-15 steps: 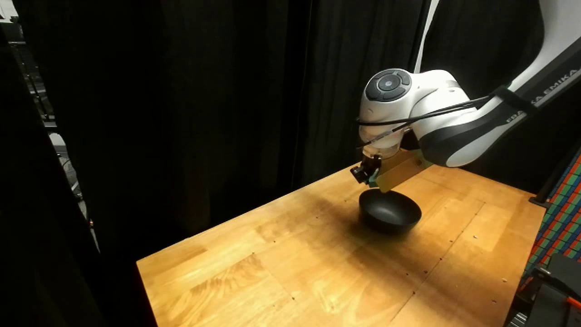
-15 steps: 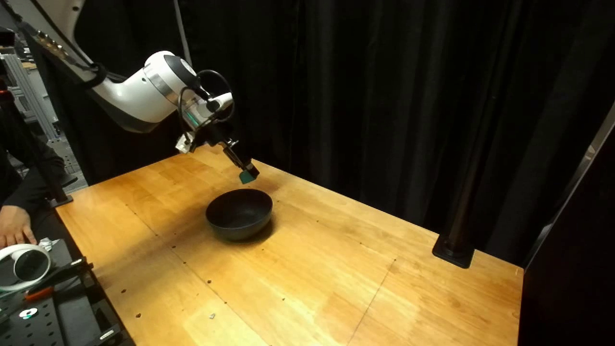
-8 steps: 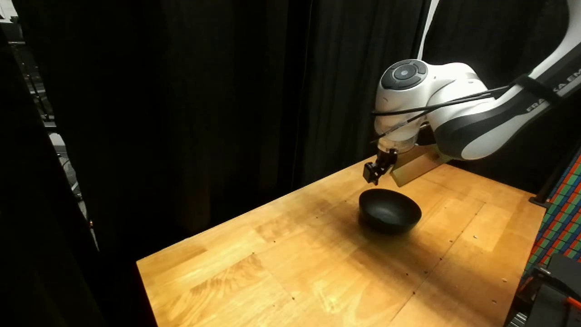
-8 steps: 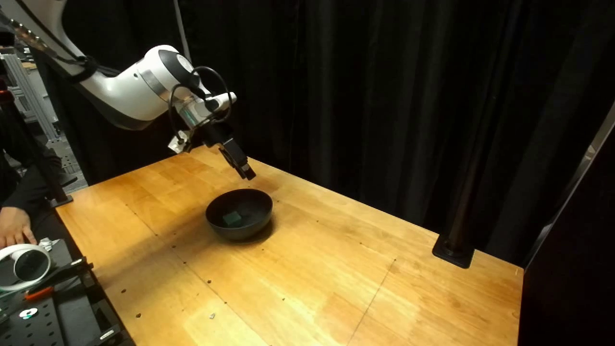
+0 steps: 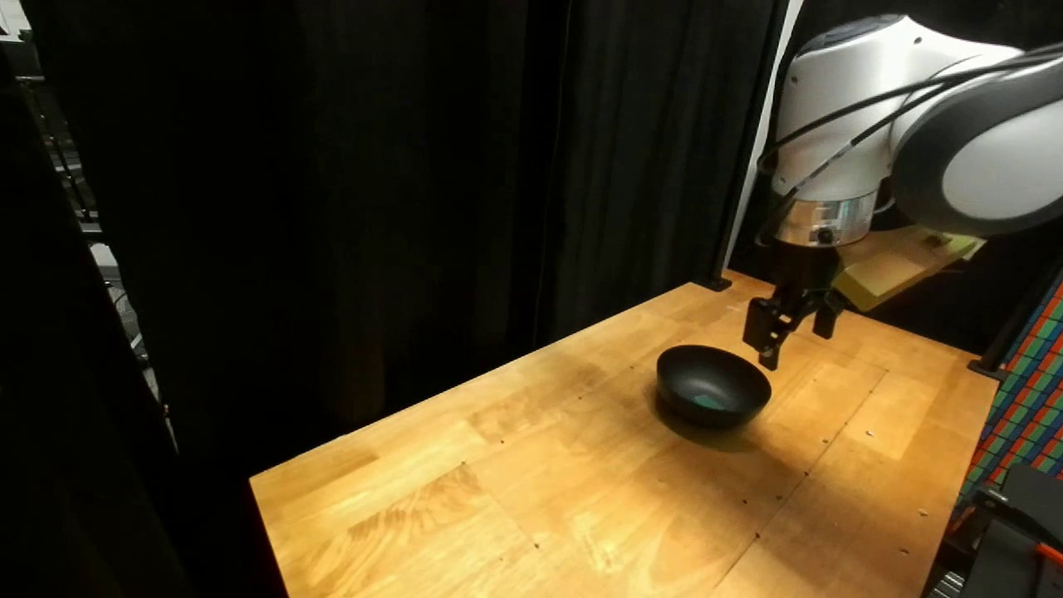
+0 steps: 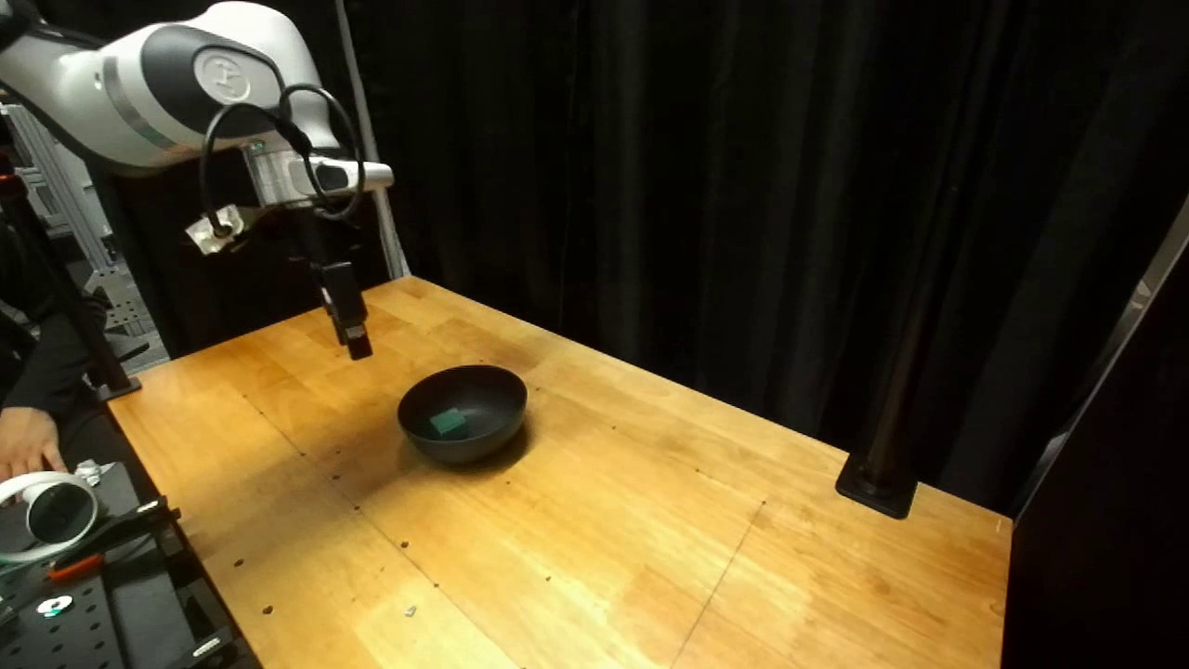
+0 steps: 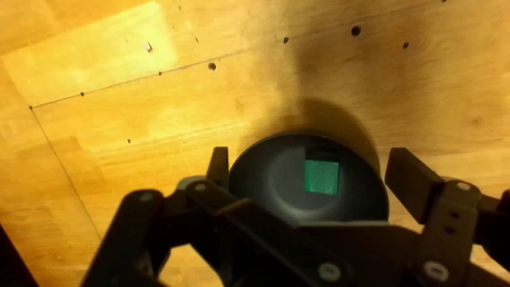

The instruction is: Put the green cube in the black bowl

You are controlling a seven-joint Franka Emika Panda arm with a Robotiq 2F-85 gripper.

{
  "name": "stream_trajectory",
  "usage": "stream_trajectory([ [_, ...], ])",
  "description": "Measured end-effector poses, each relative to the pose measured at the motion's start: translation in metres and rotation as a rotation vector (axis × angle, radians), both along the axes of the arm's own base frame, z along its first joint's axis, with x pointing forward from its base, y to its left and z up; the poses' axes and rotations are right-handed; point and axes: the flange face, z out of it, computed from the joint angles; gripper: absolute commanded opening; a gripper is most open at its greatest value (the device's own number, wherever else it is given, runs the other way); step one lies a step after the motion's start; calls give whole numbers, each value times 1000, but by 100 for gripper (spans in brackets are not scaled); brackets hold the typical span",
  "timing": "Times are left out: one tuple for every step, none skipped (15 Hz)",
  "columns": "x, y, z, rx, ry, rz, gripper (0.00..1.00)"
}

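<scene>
The green cube (image 7: pixel 321 177) lies inside the black bowl (image 7: pixel 259 175), on its bottom and off to one side. Both exterior views show the cube there too: a dim green patch of the cube (image 5: pixel 708 402) and a clearer block of the cube (image 6: pixel 449 422). The bowl (image 6: pixel 488 404) stands upright on the wooden table. My gripper (image 5: pixel 796 342) is open, its fingers wide apart with nothing between them. It hangs above the table beside the bowl, touching neither bowl nor cube. In the wrist view, the gripper's linkage covers the bowl's lower edge.
A black post base (image 6: pixel 876 485) is fixed near the table's far edge, and another post base (image 5: pixel 714 283) stands at a corner. Dark curtains (image 6: pixel 743 186) hang behind the table (image 6: pixel 594 520). A person's hand (image 6: pixel 30 437) rests beside the table near a white ring-shaped device (image 6: pixel 58 511).
A second ago the gripper held the cube over the bowl. Its fingers have opened and the cube has dropped into the bowl. The arm has since drawn back sideways, away from the bowl.
</scene>
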Motion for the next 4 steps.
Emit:
stream_trajectory([
  [-8, -1, 16, 29, 37, 13, 100],
  [-15, -3, 32, 52, 68, 24, 100],
  [-23, -7, 50, 69, 94, 34, 100],
  [-31, -11, 66, 82, 109, 39, 100],
])
